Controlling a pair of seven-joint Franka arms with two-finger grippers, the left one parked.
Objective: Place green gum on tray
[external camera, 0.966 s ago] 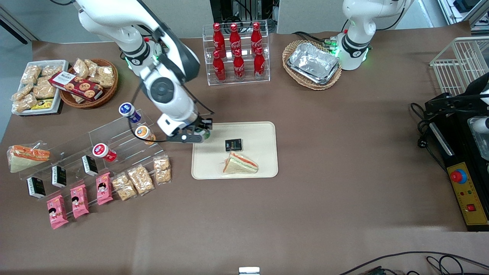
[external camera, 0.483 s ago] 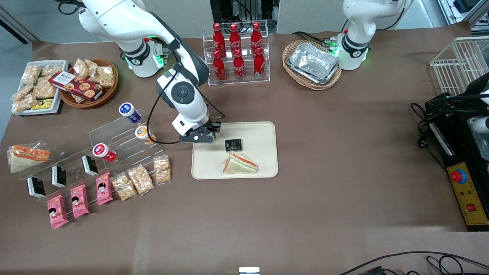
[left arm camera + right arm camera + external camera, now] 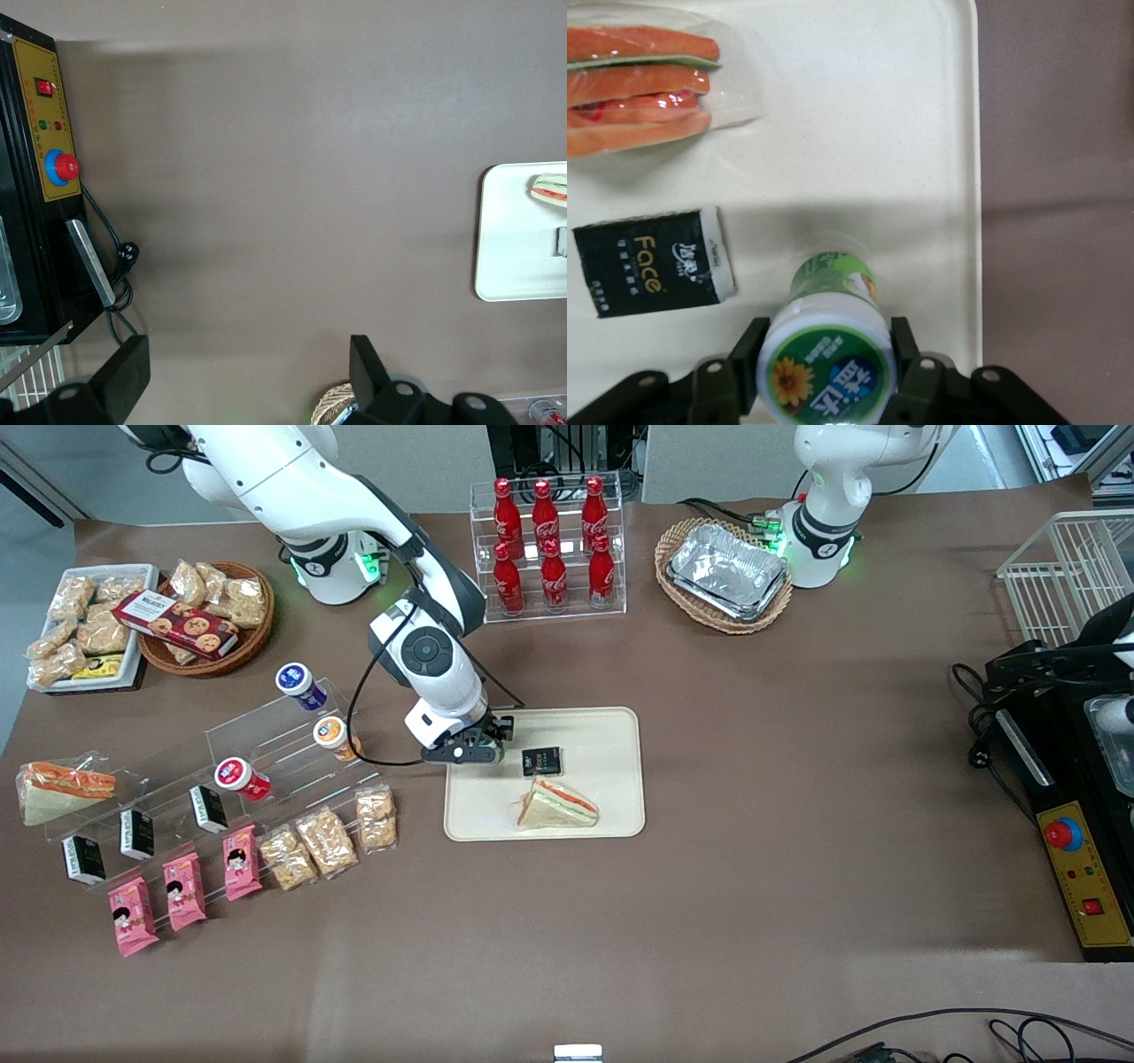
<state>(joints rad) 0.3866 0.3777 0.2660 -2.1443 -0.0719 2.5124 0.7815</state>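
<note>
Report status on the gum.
Gripper shut on green gum, low over tray. Black packet beside it, sandwich apart. Nothing blocking.

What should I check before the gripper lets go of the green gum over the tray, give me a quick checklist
1. Grip: gripper shut on the green gum, fingers on both sides of its lid. Ok.
2. Position: gum is over the tray, inside the rim. Ok.
3. Landing spot: bare tray surface beneath the gum. Ok.
4. Clearance from the black Face packet: beside the gum, with a gap. Ok.
5. Clearance from the wrapped sandwich: well apart. Ok.
6. Gum bottom resting on the tray: cannot tell.
</note>
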